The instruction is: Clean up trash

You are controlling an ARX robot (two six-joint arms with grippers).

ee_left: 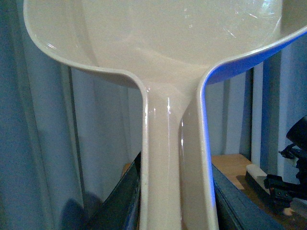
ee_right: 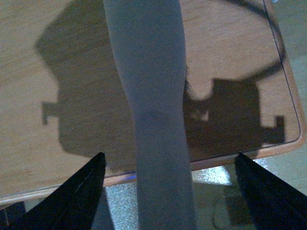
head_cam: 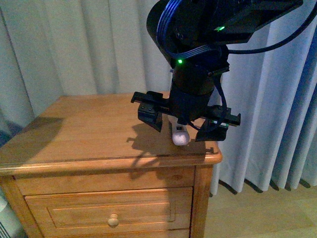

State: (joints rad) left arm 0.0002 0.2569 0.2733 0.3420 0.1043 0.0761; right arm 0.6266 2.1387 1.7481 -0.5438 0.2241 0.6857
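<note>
Honey-coloured wooden bedside cabinet [head_cam: 89, 134] serves as the worktop. Above its near right corner hangs the right end effector [head_cam: 181, 130], jaws spread wide, with a smooth pale rounded handle [ee_right: 153, 96] running between them and touching neither finger. The left end effector [ee_left: 175, 196] is closed on the stem of the cream plastic dustpan [ee_left: 153, 38], in front of grey curtains [ee_left: 38, 143]. The small crumpled white trash wad cannot be made out in any view.
</note>
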